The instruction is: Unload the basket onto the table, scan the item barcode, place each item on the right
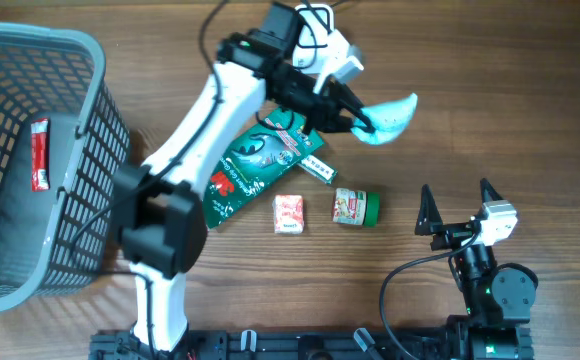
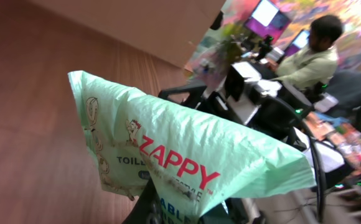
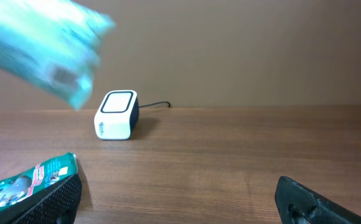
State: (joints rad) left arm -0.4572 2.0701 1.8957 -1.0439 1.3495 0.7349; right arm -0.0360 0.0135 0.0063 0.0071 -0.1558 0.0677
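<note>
The light green Zappy pack [image 2: 180, 155] is up in the air. The left gripper [image 1: 355, 120] is closed tight on one end of it, and the rest sticks out past the fingers. The white scanner [image 3: 116, 115] sits on the table close to that gripper. I think this is the fast swing to let the pack go. I cannot tell if the barcode faces the scanner. Next, the left gripper opens to release the pack. The right gripper [image 1: 456, 195] is wide open, holds nothing, and sits well away.
</note>
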